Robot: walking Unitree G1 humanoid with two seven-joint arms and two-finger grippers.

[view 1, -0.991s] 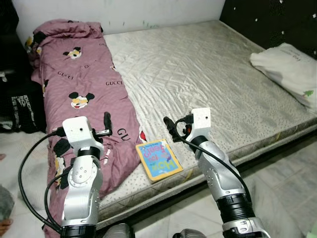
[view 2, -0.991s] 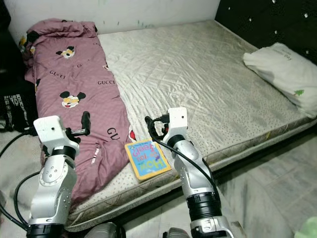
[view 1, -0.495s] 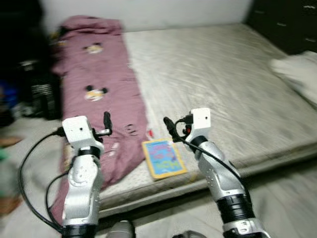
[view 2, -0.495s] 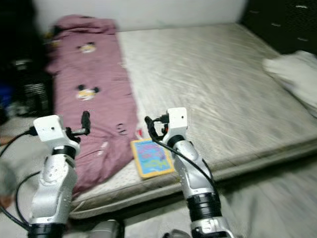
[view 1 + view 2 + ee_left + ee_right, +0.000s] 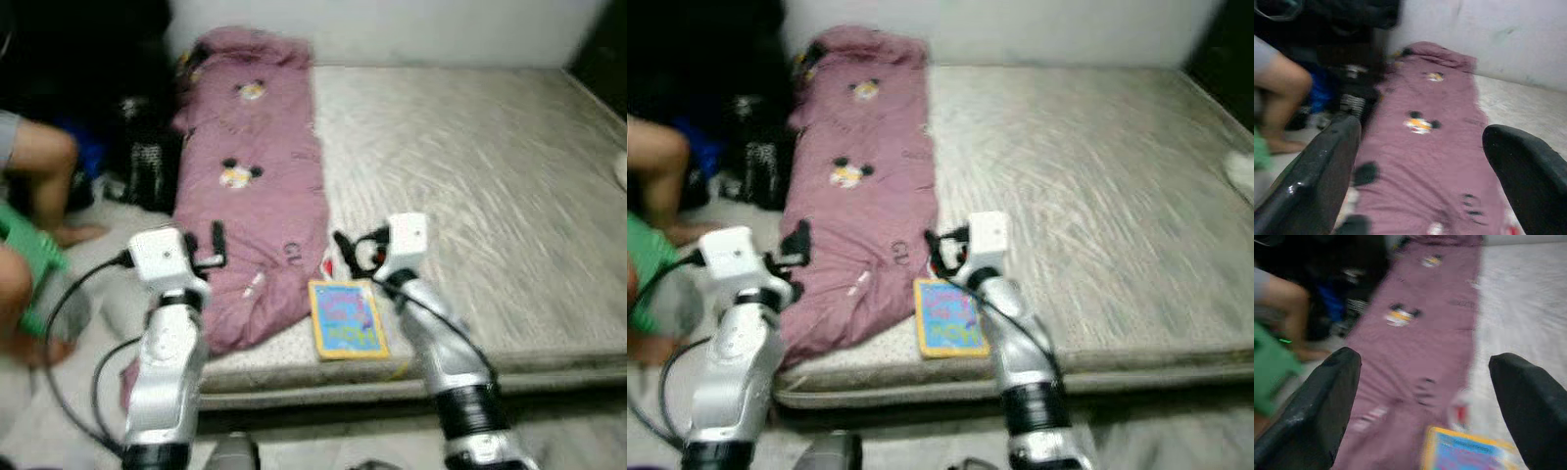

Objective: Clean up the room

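- Grey quilted bare mattress [image 5: 470, 166] serves as landmark; frames blurred.
- Pink cartoon-print blanket [image 5: 257, 186] lies along its left side.
- Blue yellow-edged picture book [image 5: 347, 319] lies flat at the mattress's near edge, just beside the blanket.
- Left gripper [image 5: 216, 243] above the blanket's lower part, fingers spread, empty.
- Right gripper [image 5: 344, 250] high above the mattress, fingers spread, empty.
- Person's bare leg [image 5: 39, 166] left of the mattress, on the floor side.

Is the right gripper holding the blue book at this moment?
No, the right gripper hangs open above the mattress, while the blue book lies flat near the mattress edge beside the pink blanket.
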